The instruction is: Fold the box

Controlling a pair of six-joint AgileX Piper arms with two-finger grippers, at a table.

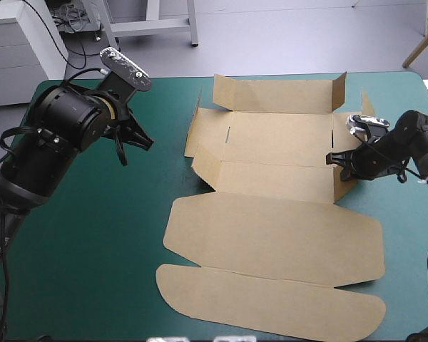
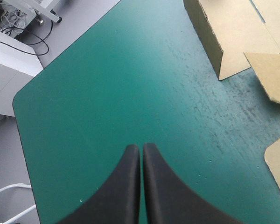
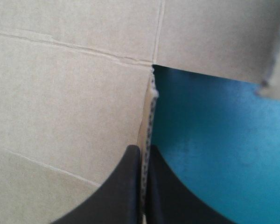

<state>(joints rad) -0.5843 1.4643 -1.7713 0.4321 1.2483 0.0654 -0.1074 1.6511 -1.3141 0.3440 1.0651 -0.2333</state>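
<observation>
The brown box [image 1: 271, 235] lies as a cut sheet at mid-table. Its far wall and side flaps are partly raised, and the lid panels lie flat toward the near edge. My right gripper [image 1: 337, 162] is at the box's right side, shut on the edge of a side flap. In the right wrist view the board edge [image 3: 151, 107] runs between the two black fingers of the right gripper [image 3: 144, 148]. My left gripper [image 1: 144, 141] hangs shut above bare cover, left of the box and apart from it. In its own view the left gripper [image 2: 141, 147] holds nothing, and a box [image 2: 233, 32] corner shows ahead.
Bare teal-green cover [image 1: 93, 271] spreads left of the box. The table's far left corner [image 2: 19, 100] lies ahead of my left gripper, with a white cabinet [image 1: 18, 50] beyond it. Right of the box a narrow strip of cover [image 1: 406, 235] reaches the table's right edge.
</observation>
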